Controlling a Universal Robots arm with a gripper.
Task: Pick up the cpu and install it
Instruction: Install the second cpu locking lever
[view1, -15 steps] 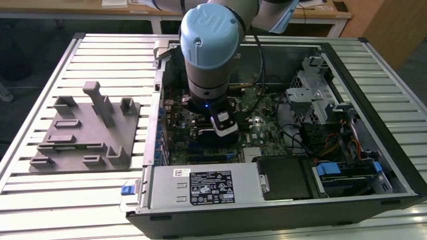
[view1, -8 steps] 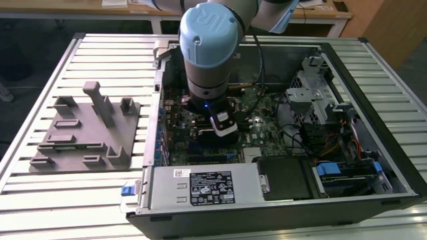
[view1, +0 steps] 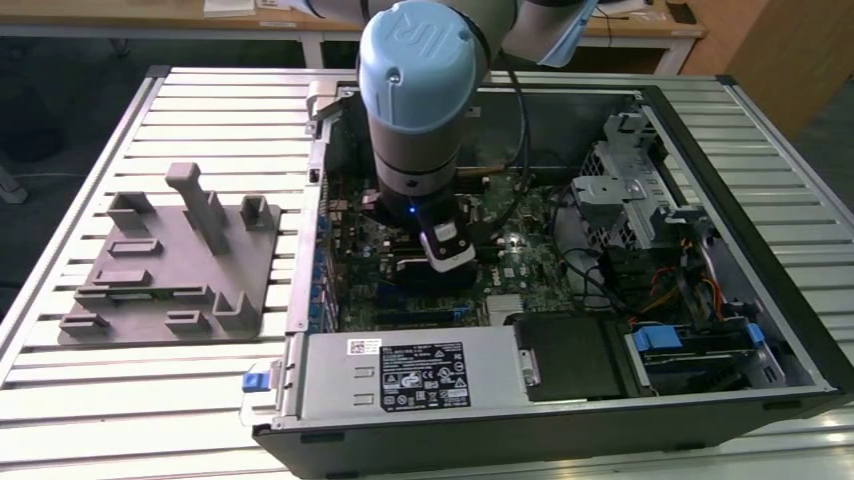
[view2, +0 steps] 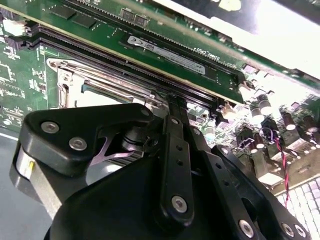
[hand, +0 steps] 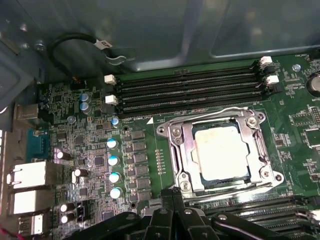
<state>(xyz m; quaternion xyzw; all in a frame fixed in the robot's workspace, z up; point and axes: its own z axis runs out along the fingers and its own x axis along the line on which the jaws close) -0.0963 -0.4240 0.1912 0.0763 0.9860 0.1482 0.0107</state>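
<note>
One arm reaches down into the open computer case (view1: 747, 330) in the exterior view, my gripper (view1: 447, 262) low over the motherboard (view1: 534, 270); beside the case sits one grey tray (view1: 167, 265). In the second wrist view the gripper's fingers (view2: 175, 150) look pressed together, holding nothing. In the first wrist view one cpu (hand: 222, 151) lies seated in its socket frame (hand: 175, 145), already placed I judge, beside four memory slots (hand: 190, 90)

A slatted metal work table (view1: 160, 400) in pale grey occupied the foreground of the exterior view. Behind it stood a light wooden desk (view1: 174, 22) and a wooden panel (view1: 787, 50).
</note>
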